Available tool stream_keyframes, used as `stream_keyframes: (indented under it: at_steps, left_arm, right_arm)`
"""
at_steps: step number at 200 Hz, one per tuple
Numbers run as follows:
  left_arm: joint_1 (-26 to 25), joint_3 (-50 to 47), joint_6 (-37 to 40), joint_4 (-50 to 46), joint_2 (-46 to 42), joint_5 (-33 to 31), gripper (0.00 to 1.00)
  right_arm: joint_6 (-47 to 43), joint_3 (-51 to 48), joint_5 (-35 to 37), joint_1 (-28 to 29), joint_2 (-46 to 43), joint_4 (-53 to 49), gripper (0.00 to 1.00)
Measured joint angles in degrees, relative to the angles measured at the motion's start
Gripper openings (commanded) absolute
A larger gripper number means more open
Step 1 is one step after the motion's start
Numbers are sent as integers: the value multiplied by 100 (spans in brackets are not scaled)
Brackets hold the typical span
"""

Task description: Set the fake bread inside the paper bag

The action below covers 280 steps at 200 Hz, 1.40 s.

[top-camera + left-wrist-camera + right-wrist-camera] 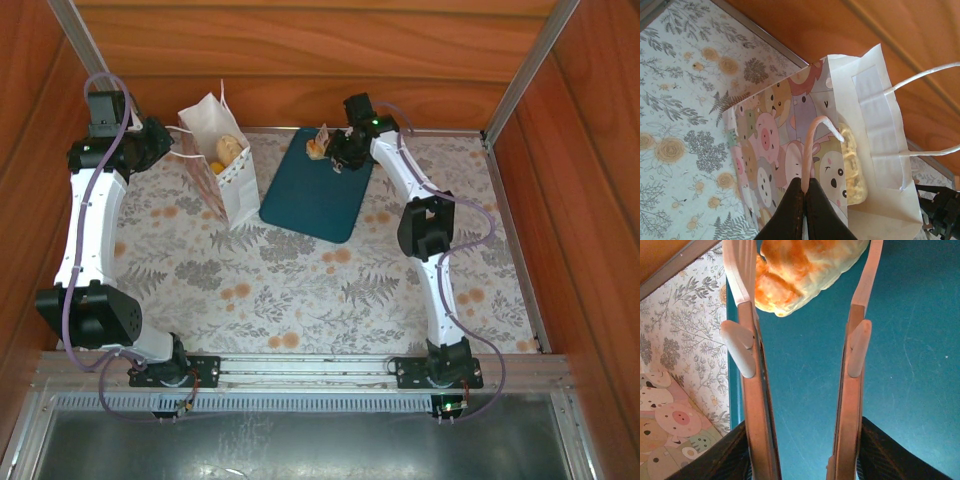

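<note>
My left gripper (805, 186) is closed tight on the near handle (811, 140) of the bag (785, 120), at the upper left of the table (300, 290). The bag stands open with bread (852, 160) inside. My right gripper (802, 255) is half open over the top edge of the tray (910, 365), with a finger (752, 405) on each side of a croissant (790, 275). Both seem to touch it, but I cannot tell whether it is clamped.
</note>
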Motion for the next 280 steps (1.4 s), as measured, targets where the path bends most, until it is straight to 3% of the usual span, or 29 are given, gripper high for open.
stream_keyframes:
  at_steps: [61, 109, 280]
  left_arm:
    - [0, -76, 0, 4, -33, -2, 0]
    - [0, -76, 0, 7, -55, -2, 0]
    - [0, -76, 0, 4, -55, -2, 0]
  right_arm:
    - [153, -133, -245, -2, 70, 431, 33]
    - [184, -866, -339, 4, -149, 815, 23]
    - [179, -3895, -527, 4, -3617, 1722, 18]
